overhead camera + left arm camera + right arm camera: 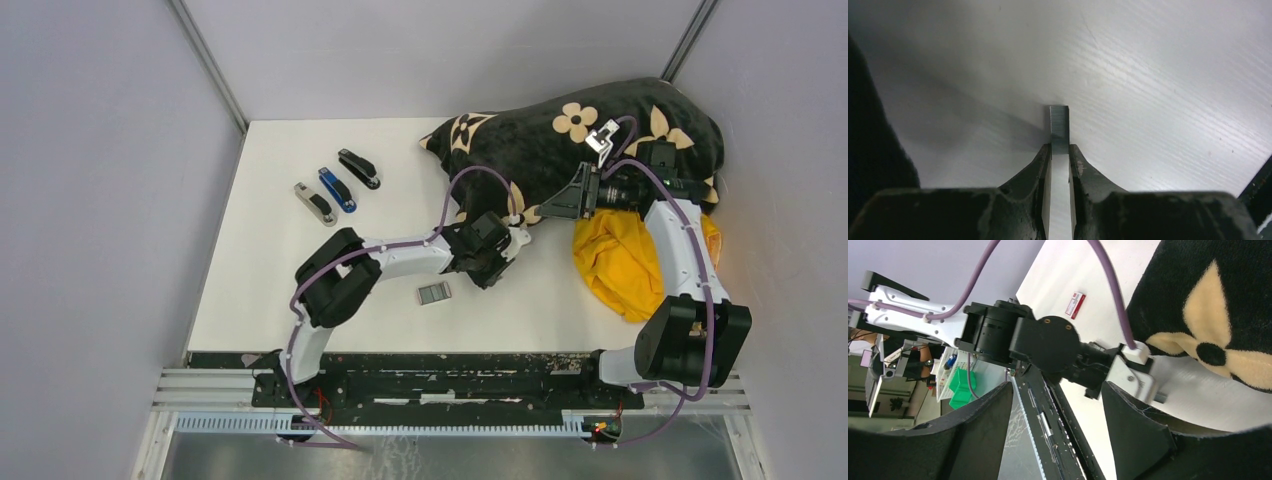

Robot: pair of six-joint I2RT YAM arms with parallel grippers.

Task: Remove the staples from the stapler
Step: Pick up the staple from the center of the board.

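My left gripper [1060, 148] is shut on a short grey strip of staples [1059, 125], which sticks out past the fingertips just above the white table. In the top view the left gripper [490, 256] points down at the table's middle and the strip is hidden under it. Three staplers lie closed at the back left: a grey-black stapler [315, 203], a blue stapler [337, 189] and a black stapler [359, 168]. My right gripper [570, 196] is open and empty over the black blanket's edge; in the right wrist view [1057, 388] it faces the left arm.
A black blanket with beige flowers [580, 130] covers the back right, and a yellow cloth [625, 262] lies in front of it. A small red-and-white box [434, 293] lies near the front middle and also shows in the right wrist view [1077, 305].
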